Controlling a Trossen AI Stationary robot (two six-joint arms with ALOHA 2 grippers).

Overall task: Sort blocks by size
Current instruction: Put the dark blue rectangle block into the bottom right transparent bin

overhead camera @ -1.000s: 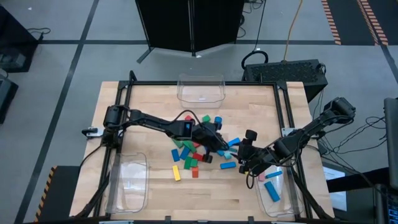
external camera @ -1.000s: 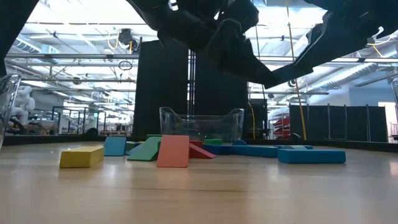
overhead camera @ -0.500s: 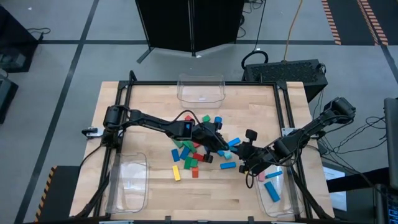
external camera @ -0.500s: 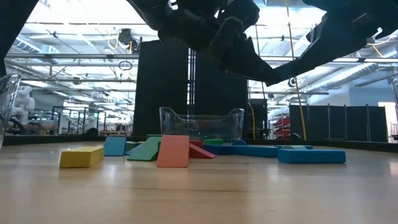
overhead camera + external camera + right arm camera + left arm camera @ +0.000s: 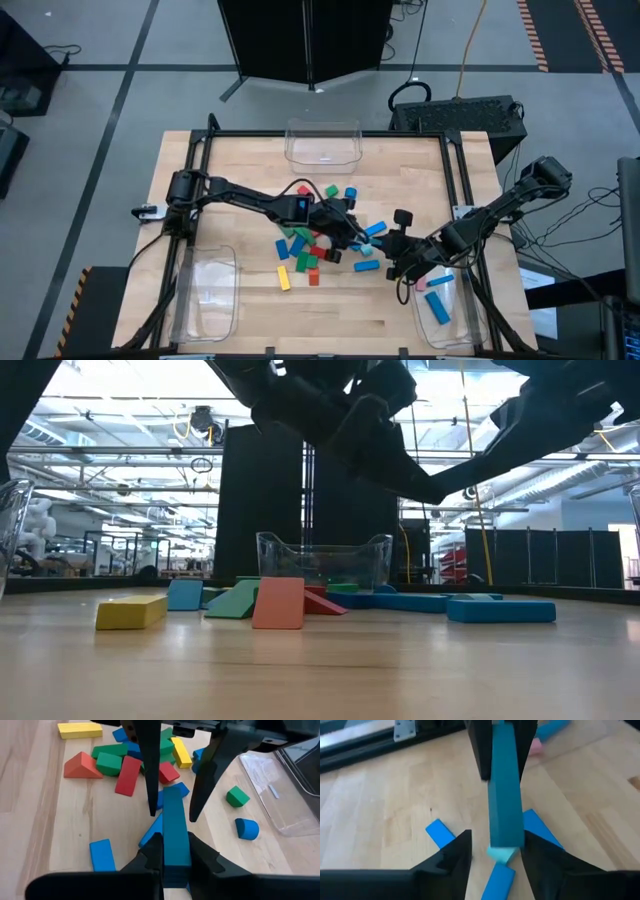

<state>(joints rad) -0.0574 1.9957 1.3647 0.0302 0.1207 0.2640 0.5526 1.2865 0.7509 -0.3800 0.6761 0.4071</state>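
High view: my left tool (image 5: 352, 236) and my right tool (image 5: 392, 243) meet near table (image 5: 250, 160) centre, beside block pile (image 5: 310, 245).
Left wrist view: teal bar (image 5: 504, 795) sits between my parted left fingers (image 5: 452, 852), not pinched.
Right wrist view: my right tool (image 5: 175, 855) clamps same bar (image 5: 175, 832) above table; other blocks scattered below.

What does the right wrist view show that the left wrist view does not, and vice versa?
Only the right wrist view: the red wedge, yellow bar, green cube and clear bin. Only the left wrist view: a pink block and the table's frame rail. Both: the teal bar gripped by the right fingers, the left fingers open around it.
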